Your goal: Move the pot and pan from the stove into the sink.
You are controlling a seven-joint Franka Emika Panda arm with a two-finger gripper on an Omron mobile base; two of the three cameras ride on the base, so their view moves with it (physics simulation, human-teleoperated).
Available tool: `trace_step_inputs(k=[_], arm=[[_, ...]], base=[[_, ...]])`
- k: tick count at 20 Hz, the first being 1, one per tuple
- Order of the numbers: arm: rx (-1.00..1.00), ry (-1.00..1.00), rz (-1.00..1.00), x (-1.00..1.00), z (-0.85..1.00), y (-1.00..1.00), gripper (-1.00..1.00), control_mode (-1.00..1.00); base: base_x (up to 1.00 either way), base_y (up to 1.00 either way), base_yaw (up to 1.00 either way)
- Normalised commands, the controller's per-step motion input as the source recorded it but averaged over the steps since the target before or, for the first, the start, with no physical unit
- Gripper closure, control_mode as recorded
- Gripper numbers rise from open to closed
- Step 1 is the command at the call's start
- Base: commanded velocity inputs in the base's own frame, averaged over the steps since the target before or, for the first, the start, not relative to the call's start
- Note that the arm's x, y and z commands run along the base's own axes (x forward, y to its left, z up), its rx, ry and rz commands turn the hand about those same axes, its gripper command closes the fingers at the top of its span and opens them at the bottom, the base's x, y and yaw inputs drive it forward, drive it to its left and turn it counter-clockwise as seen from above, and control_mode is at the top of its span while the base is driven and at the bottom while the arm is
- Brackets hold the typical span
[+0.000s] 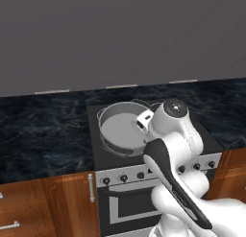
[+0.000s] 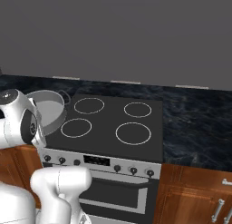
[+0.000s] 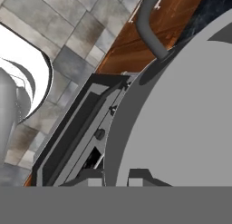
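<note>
The robot's pincer is clamped on the rim of the grey pot.

The pot point(image 1: 122, 128) is big and round, and it is tipped up over the left side of the black stove point(image 2: 113, 128). In the left base view its near edge hangs above the stove's left burners. In the right base view it sits at the stove's left edge, partly over the dark counter point(image 2: 190, 123). The gripper point(image 3: 115, 175) is squeezed tight, one finger on each side of the pot's wall. One fingertip point(image 3: 140, 175) is inside the pot. The white arm point(image 1: 175, 135) reaches in from the pot's right side.
</note>
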Motion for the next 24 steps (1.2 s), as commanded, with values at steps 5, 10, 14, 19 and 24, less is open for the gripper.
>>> trace_step_inputs(k=[5, 10, 14, 19, 24], arm=[[0.00, 0.00, 0.00, 0.00, 0.00, 0.00, 1.00, -1.00], [0.00, 0.00, 0.00, 0.00, 0.00, 0.00, 1.00, -1.00], [0.00, 0.00, 0.00, 0.00, 0.00, 0.00, 1.00, -1.00], [0.00, 0.00, 0.00, 0.00, 0.00, 0.00, 1.00, 1.00], [0.00, 0.00, 0.00, 0.00, 0.00, 0.00, 1.00, 1.00]], base=[[0.00, 0.00, 0.00], [0.00, 0.00, 0.00], [0.00, 0.00, 0.00], [-0.09, -0.03, 0.00], [-0.47, -0.14, 0.12]])
